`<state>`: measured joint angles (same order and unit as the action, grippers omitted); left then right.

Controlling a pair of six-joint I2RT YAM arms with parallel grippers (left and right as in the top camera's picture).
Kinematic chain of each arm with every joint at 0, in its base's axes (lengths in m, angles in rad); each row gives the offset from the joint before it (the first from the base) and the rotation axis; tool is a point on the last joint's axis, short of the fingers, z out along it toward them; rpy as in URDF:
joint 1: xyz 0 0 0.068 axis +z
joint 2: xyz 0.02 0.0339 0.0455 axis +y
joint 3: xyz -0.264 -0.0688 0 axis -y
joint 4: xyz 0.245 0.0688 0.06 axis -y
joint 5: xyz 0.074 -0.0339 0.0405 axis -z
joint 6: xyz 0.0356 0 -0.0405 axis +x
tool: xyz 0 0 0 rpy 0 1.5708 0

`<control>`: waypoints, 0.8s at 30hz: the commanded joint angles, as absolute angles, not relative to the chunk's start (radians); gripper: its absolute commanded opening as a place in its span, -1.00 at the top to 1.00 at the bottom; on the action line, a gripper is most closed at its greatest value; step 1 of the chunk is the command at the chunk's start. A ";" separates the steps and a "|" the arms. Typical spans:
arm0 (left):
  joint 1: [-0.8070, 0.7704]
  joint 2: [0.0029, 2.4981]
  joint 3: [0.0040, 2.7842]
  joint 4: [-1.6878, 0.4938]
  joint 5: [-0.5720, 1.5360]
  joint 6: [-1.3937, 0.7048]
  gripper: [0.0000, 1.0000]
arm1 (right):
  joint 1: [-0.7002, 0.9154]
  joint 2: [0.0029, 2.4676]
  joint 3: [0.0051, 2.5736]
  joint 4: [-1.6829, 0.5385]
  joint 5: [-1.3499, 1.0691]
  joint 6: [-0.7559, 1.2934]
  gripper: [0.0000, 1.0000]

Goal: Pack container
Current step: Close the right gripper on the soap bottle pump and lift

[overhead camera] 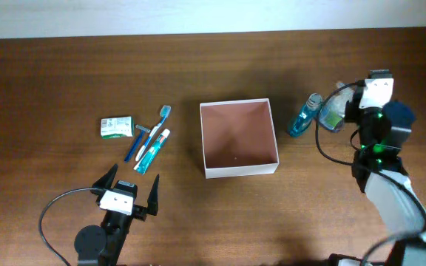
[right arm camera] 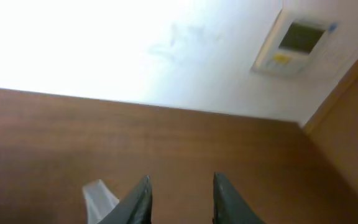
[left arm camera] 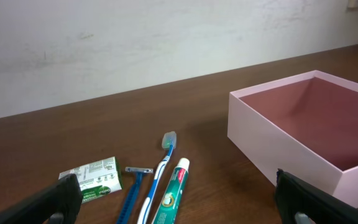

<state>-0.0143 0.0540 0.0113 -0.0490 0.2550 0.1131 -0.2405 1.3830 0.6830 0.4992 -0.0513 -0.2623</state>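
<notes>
One container (overhead camera: 240,169) sits open and empty at the middle of the bench. Toward the left edge lie four items close together: one soap packet (left arm camera: 95,174), one razor (left arm camera: 137,170), one toothbrush (left arm camera: 160,168) and one toothpaste tube (left arm camera: 174,190). Toward the right edge lie one blue bottle (overhead camera: 302,120) and one clear bottle (overhead camera: 331,117). The left gripper (overhead camera: 133,177) is spread wide near the front edge. The right gripper (right arm camera: 181,180), over the clear bottle, stands narrowly apart, with bare bench showing between its fingers.

Overhead top-down; left wrist low, container (overhead camera: 239,140) shared; right perhaps wallward.
</notes>
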 commanded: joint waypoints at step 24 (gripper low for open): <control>-0.010 0.046 0.009 -0.054 0.270 0.129 -0.99 | -0.235 1.323 0.705 0.124 -0.125 -0.167 -0.92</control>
<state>-0.0143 0.0540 0.0113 -0.0486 0.2550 0.1131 -0.2405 1.3060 0.6937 0.1223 -0.1074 -0.1787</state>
